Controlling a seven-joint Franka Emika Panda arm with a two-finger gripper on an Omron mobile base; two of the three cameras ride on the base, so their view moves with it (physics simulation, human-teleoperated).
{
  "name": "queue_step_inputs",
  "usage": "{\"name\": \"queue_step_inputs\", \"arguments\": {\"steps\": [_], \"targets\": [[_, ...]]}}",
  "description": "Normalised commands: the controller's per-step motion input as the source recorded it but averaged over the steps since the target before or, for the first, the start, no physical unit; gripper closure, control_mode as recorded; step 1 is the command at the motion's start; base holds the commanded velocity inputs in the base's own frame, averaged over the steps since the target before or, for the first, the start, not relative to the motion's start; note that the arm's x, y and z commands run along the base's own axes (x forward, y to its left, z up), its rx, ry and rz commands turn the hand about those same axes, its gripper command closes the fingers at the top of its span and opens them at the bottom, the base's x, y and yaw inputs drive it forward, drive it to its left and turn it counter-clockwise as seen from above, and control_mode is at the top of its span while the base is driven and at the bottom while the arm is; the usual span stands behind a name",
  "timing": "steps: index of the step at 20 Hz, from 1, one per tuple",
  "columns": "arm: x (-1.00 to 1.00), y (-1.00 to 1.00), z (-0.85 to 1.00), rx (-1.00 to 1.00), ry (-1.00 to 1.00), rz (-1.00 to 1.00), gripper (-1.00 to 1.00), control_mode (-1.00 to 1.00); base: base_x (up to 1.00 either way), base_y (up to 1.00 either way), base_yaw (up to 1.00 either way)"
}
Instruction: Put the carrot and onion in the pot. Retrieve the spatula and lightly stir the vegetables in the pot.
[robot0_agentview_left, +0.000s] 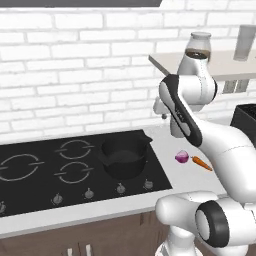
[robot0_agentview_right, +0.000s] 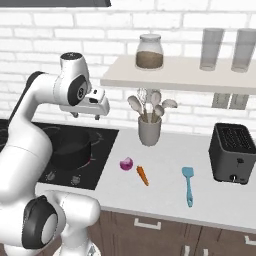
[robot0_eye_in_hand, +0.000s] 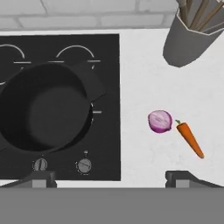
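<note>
The black pot (robot0_agentview_left: 123, 157) (robot0_agentview_right: 70, 147) (robot0_eye_in_hand: 43, 109) stands empty on the front right burner. On the white counter just right of the stove lies the purple onion (robot0_agentview_left: 182, 157) (robot0_agentview_right: 127, 163) (robot0_eye_in_hand: 160, 121), with the orange carrot (robot0_agentview_left: 202, 163) (robot0_agentview_right: 143, 175) (robot0_eye_in_hand: 190, 138) close beside it on the right. Further right rests the light-blue spatula (robot0_agentview_right: 188, 185), handle toward the front edge. My gripper (robot0_agentview_right: 86, 116) (robot0_eye_in_hand: 111, 179) hangs open and empty, well above the stove's right edge, between pot and vegetables.
A grey utensil cup (robot0_agentview_right: 149, 130) (robot0_eye_in_hand: 188, 39) with spoons stands at the back wall. A black toaster (robot0_agentview_right: 234, 152) sits at the far right. A shelf (robot0_agentview_right: 175, 75) above carries a jar (robot0_agentview_right: 149, 52) and glasses. The stove knobs (robot0_eye_in_hand: 83, 165) line the front.
</note>
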Motion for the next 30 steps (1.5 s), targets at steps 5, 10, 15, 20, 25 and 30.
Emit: {"name": "queue_step_inputs", "arguments": {"steps": [5,10,15,20,25,30], "targets": [[0.00,0.00,0.00,0.00,0.00,0.00,-1.00,1.00,0.07,-0.42,-0.03],[0.00,-0.39,-0.04,0.00,0.00,-0.01,-1.00,-1.00,0.00,0.00,0.00],[0.00,-0.80,-0.39,0.00,0.01,0.00,-1.00,-1.00,0.00,0.00,0.00],[0.00,-0.59,-0.66,0.00,0.03,0.00,-1.00,-1.00,0.00,0.00,0.00],[0.01,-0.39,-0.69,0.00,0.03,0.00,-1.00,-1.00,0.00,0.00,0.00],[0.08,-0.12,-0.63,0.00,0.06,0.00,-1.00,-1.00,0.00,0.00,0.00]]}}
